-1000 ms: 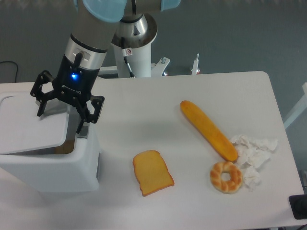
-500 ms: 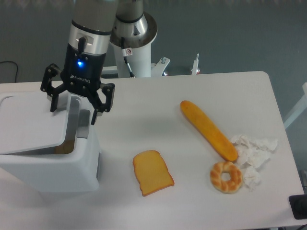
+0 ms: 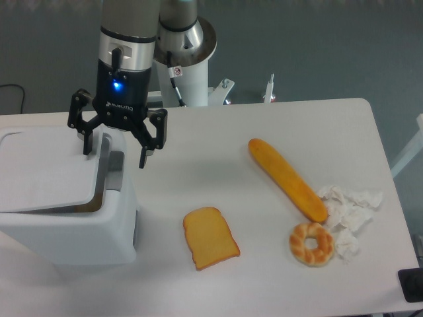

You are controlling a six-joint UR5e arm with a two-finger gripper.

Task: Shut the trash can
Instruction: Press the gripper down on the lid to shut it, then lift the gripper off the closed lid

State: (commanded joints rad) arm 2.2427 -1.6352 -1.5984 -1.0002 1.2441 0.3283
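a white desk [image 3: 264, 132] with a rounded far right corner fills most of the view, lit evenly with soft shadows and no glare. behind it runs a dull grey-blue floor [image 3: 317, 46], plain, possibly carpet, though the texture is too soft to be sure. a black cable [image 3: 13, 92] loops on the floor at the far left. at the desk's back edge two small metal fittings [image 3: 269, 88] stick up. on the right a white slanted strut [image 3: 404, 158] shows past the desk edge, and a dark object [image 3: 411, 285] sits cut off in the lower right corner.
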